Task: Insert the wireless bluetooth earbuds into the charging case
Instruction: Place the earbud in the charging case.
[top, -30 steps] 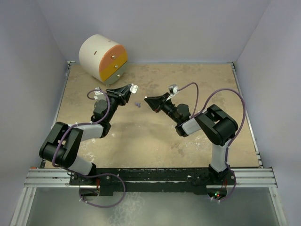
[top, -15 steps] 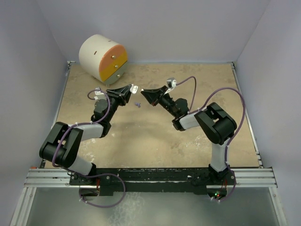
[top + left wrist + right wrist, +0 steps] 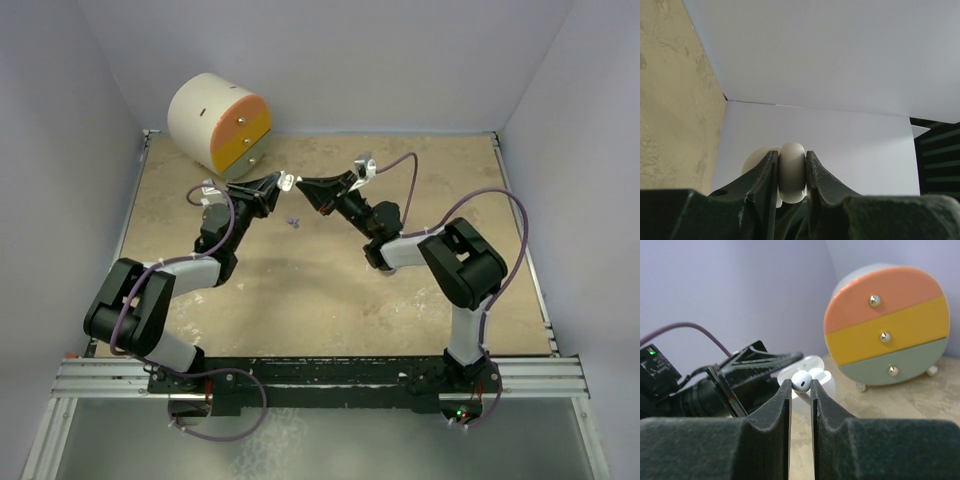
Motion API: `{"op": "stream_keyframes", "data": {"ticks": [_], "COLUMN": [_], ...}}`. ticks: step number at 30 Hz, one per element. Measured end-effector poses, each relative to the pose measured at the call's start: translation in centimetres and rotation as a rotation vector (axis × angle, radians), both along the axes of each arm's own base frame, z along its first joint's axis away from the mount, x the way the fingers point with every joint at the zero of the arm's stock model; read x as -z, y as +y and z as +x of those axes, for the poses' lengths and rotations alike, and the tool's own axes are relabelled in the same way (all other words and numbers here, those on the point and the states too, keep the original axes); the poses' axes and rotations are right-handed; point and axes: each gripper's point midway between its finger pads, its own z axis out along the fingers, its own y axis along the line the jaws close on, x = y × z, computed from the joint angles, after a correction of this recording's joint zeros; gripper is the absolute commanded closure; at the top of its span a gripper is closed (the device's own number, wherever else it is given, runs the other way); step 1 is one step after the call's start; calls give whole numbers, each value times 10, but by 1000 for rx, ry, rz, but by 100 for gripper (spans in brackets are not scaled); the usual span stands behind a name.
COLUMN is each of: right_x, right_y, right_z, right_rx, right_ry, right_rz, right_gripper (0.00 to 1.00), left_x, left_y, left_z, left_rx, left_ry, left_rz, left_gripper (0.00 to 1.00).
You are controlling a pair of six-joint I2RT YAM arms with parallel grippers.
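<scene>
Arms are reaching inward above the bench [image 3: 400,300], tips almost meeting. Left claw [image 3: 281,182] is clamping the white charging case [image 3: 791,172]; right claw [image 3: 800,386] is pinching a white earbud [image 3: 802,379] in a narrow grip, just in front of that case. Purple earbud [image 3: 294,221] is lying on the bench beneath them. What the case is holding cannot be told.

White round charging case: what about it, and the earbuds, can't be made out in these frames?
- Sockets: left wrist view shows the white round charging case edge-on between jaws; right wrist view, it is blurred behind the small white earbud.
- Tiny purple bits: top view, too small to identify.
</scene>
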Motion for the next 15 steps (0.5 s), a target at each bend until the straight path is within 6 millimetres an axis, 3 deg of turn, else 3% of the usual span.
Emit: {"op": "stream_keyframes", "data": {"ticks": [7,15], "right_x": [-27,-28], "right_y": [-3,-3], "right_z": [-3,-3], "right_rx": [1,1], "right_ry": [-54,-57], "right_rz": [29,28], "right_gripper": [100,100], "left_x": [1,0], "left_y": [-3,-14], "left_z": [-1,3], "left_rx": [5,26], "left_ry": [6,4], "left_rz": [1,1], "left_gripper": [100,100]}}
